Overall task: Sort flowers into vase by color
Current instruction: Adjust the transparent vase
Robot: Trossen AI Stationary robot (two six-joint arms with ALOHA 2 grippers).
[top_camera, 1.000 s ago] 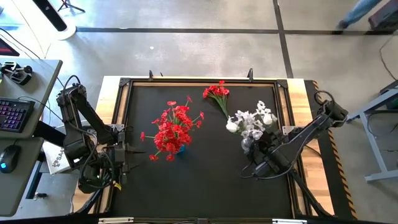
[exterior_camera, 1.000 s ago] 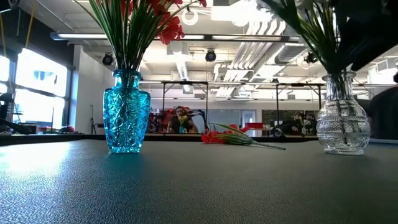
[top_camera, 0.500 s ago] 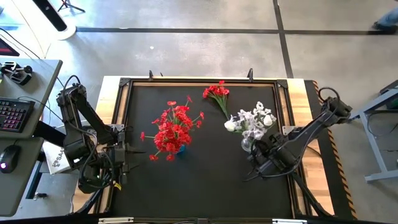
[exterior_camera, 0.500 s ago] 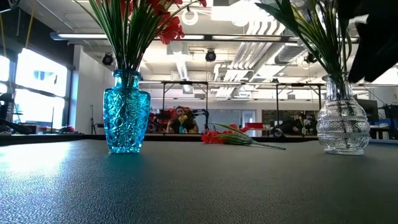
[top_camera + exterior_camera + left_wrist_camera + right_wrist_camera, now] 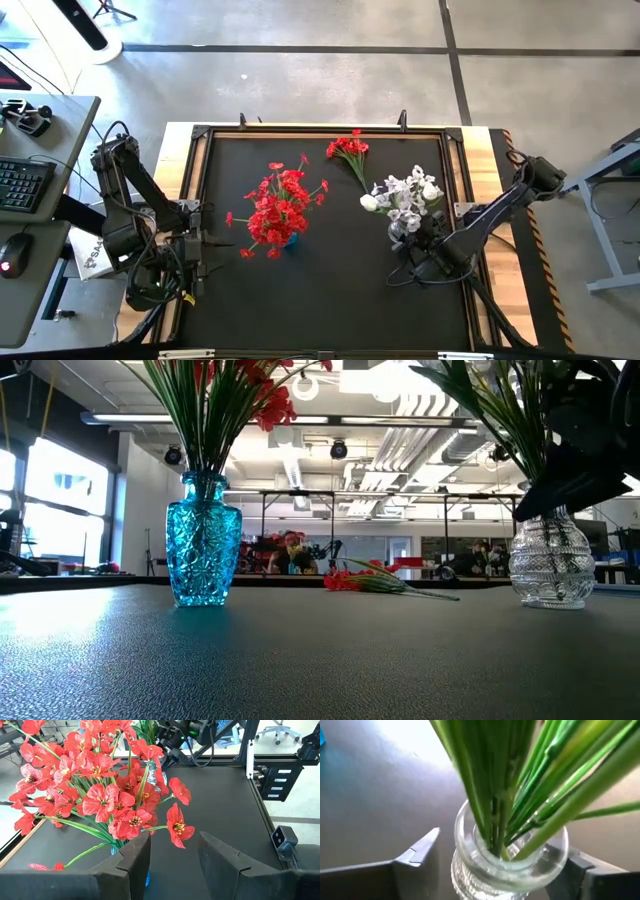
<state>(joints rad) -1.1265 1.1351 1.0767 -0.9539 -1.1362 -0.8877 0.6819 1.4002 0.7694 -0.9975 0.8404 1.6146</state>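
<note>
The blue vase [image 5: 203, 540] holds the red flowers [image 5: 277, 208]. White flowers [image 5: 404, 196] stand in the clear glass vase [image 5: 551, 555], stems in its neck [image 5: 507, 862]. One red sprig [image 5: 348, 150] lies flat near the table's far edge. My right gripper [image 5: 502, 842] is open, one finger on each side of the clear vase's neck, and shows dark beside it in the low view [image 5: 580, 475]. My left gripper [image 5: 172, 845] is open at the table's left edge [image 5: 208, 241], facing the red bouquet. My right gripper reaches the clear vase's neck [image 5: 470, 855] level from the table's near right side, with one finger [image 5: 420, 852] on each side of it. Whether either finger touches the glass, I cannot tell. The vase stands upright on the table.
The black mat [image 5: 330, 290] has free room along its near half and between the two vases. A raised frame [image 5: 320, 130] runs round the table. A desk with keyboard and mouse [image 5: 20, 190] stands beyond the left edge.
My right gripper has come down from beside the white flowers' stems to the level of the clear vase's neck. The white flowers have swayed slightly. The left arm has kept still.
</note>
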